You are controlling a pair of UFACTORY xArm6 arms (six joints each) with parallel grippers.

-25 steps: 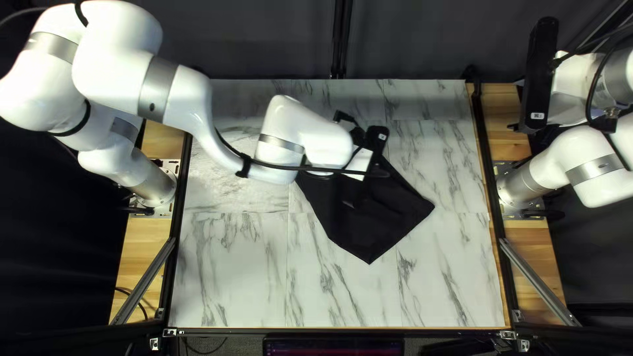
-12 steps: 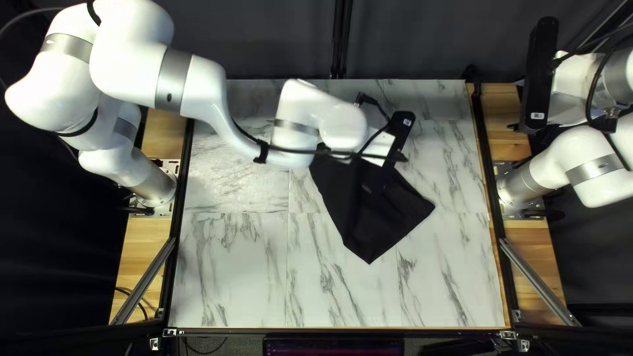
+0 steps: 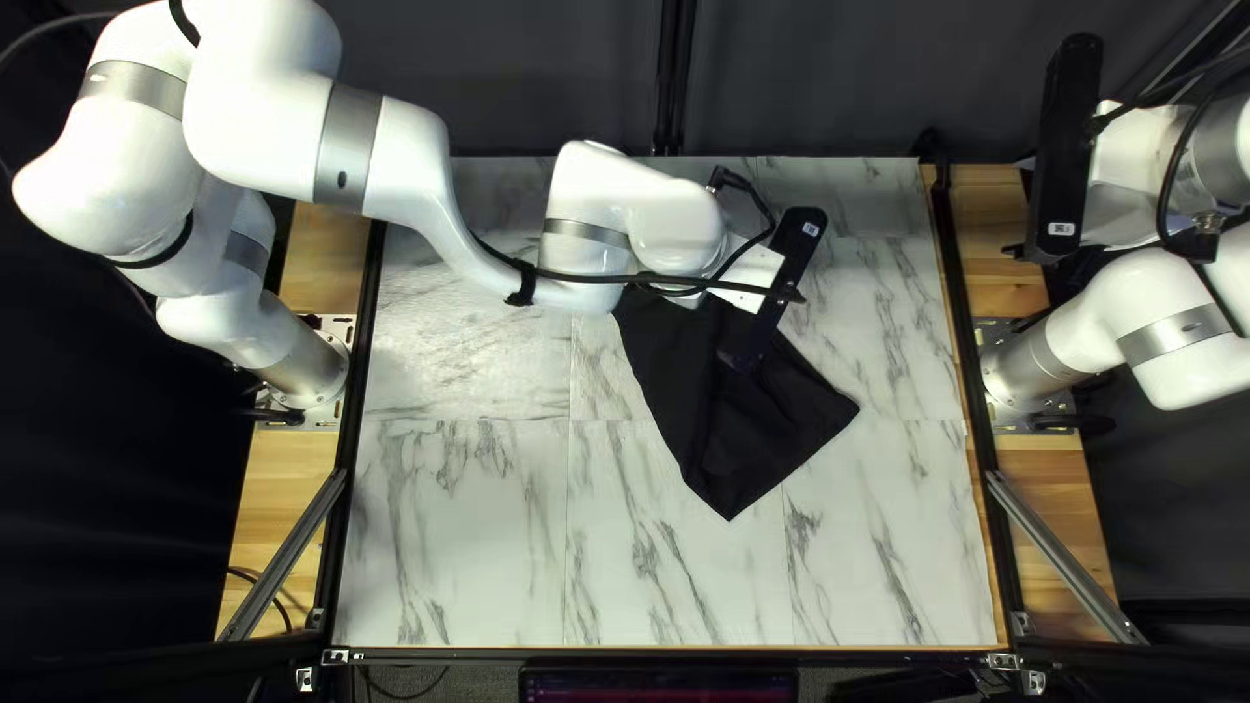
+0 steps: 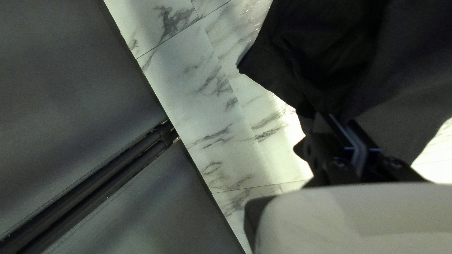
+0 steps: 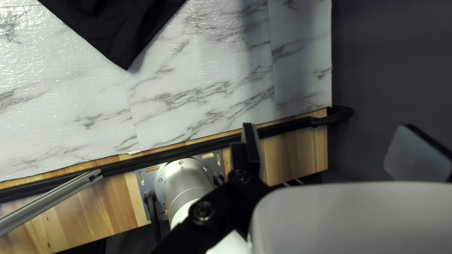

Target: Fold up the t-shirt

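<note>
In the top left view the black t-shirt (image 3: 768, 436) lies crumpled on the marbled worktop (image 3: 456, 560), right of its middle and well in from the near edge. One corner points to that near edge, another to the right edge, and my left arm (image 3: 404, 150) covers the far part. The left gripper (image 3: 745, 354) is down at the cloth; the right gripper (image 3: 1029, 208) hangs beyond the worktop's right edge, near the far corner and well apart from the shirt.

In the left wrist view the fingers stand narrow, pinching gathered cloth — the shirt spreads out ahead, a loose corner towards the far edge and the curtain (image 4: 70, 84).

In the right wrist view the fingers are wide apart with nothing held — a shirt corner shows on the worktop, well ahead.
</note>
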